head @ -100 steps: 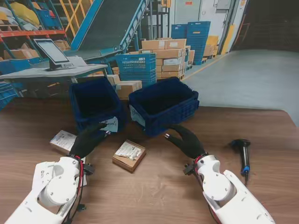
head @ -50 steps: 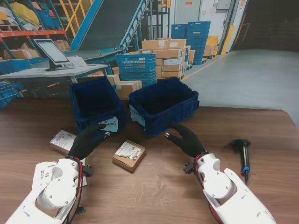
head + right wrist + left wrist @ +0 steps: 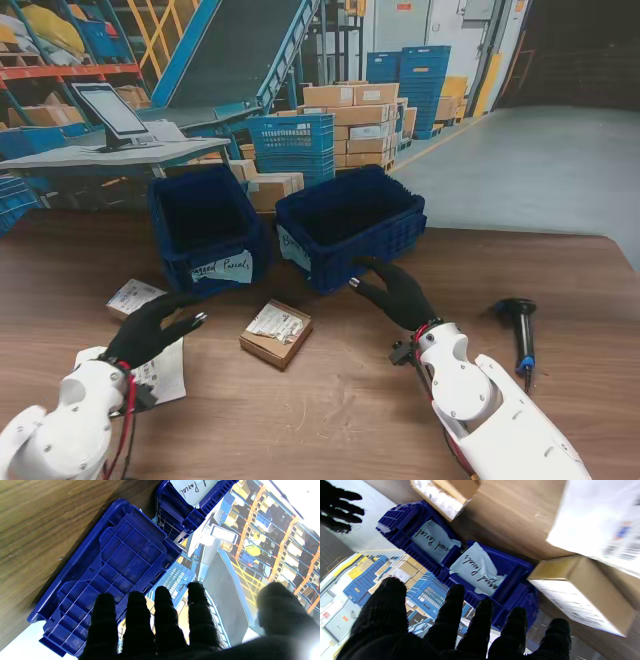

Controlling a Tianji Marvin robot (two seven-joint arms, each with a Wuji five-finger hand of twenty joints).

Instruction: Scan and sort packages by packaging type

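Two dark blue plastic crates (image 3: pixel 205 222) (image 3: pixel 350 225) sit near the tabletop's far edge in the stand view, seemingly empty, so sorting looks barely begun. Left hand (image 3: pixel 150 328) and right hand (image 3: pixel 398 296) hover with fingers apart, holding nothing. A small brown cardboard box (image 3: pixel 276 333) lies mid-tabletop, unsorted; the black handheld scanner (image 3: pixel 520 330) lies untouched near the right edge.

Left wrist view: spread fingers (image 3: pixel 480 625), handwritten crate labels (image 3: pixel 476 571) (partly legible).

Right wrist view: fingers (image 3: pixel 135 620) spread toward a crate.

A small brown cardboard box (image 3: pixel 276 333) with a white label is lying flat, just before the two blue bins (image 3: pixel 345 226).
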